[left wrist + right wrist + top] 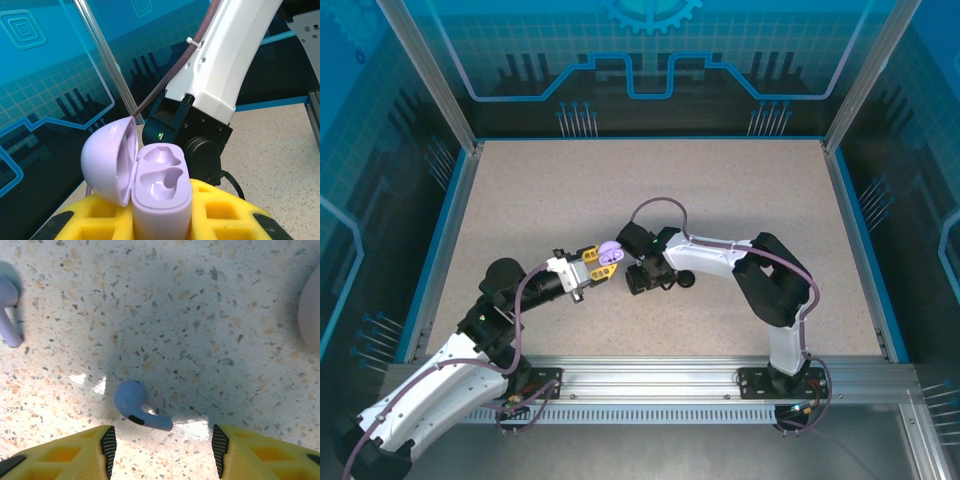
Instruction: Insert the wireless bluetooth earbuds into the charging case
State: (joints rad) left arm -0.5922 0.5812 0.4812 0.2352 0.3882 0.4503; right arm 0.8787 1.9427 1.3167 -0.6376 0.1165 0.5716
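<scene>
Speckled tabletop [720, 200]. Left gripper [595, 262] clamped on lilac charging case [162, 190], lid up, both wells empty, base hidden between yellow fingers [220, 215]. Right gripper [162, 445] partly open, lilac earbud [132, 402] flat on tabletop just beyond fingertips [75, 450]. Second earbud [7, 310] cut off at left edge.

My left end effector [598, 264], reaching in from the near left, clasps the lilac charging case [609, 254] over the middle of the speckled surface [740, 190], with my right end effector [642, 280] pointing down just right of it, beside a small black round object [686, 279].
</scene>
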